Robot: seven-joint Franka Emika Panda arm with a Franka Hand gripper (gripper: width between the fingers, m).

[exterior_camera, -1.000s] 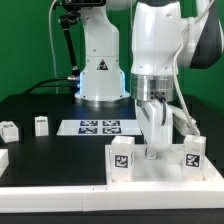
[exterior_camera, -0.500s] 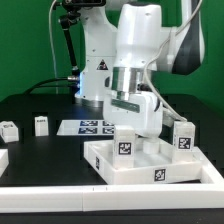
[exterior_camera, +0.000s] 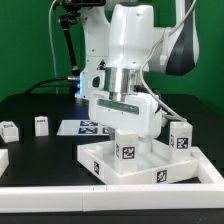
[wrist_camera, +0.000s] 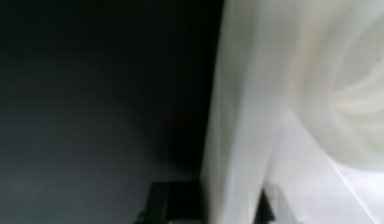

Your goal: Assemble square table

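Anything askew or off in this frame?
The large white square plastic slab sits turned, one corner toward the camera, not square to the long white bar in front of it. Two small white tagged legs stand unattached at the exterior view's left. No damage visible.

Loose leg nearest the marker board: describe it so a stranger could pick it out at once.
On the black table, find the marker board in front of the robot's white base. Two small white tagged legs stand off it toward the exterior view's left. Take the leg nearer the board, not the other leg by the picture's edge.
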